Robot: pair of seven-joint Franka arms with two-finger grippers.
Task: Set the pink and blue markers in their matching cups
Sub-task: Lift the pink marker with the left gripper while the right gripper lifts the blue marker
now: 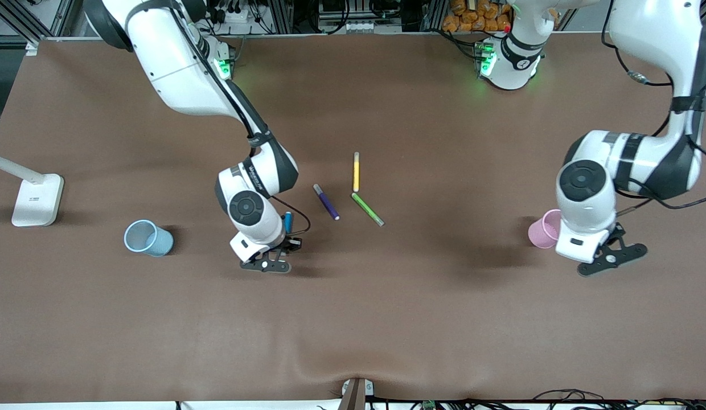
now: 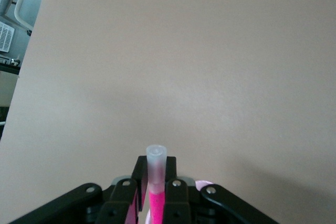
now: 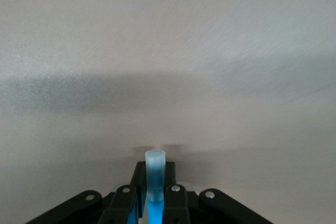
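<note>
My right gripper [image 1: 283, 246] is shut on the blue marker [image 1: 288, 221], holding it upright over the table between the light blue cup [image 1: 148, 237] and the loose markers. In the right wrist view the marker [image 3: 155, 169] stands between the fingers [image 3: 176, 198], grey end up. My left gripper [image 1: 612, 246] is beside the pale pink cup [image 1: 545, 229], toward the left arm's end. In the left wrist view it [image 2: 156, 177] is shut on the pink marker [image 2: 156, 203], pale end up. A bit of the pink cup's rim [image 2: 202, 184] shows just under the fingers. The pink marker is hidden in the front view.
A dark purple marker [image 1: 326, 201], a yellow marker [image 1: 356, 171] and a green marker [image 1: 368, 209] lie at the table's middle. A white lamp base [image 1: 37, 199] stands at the right arm's end, next to the blue cup.
</note>
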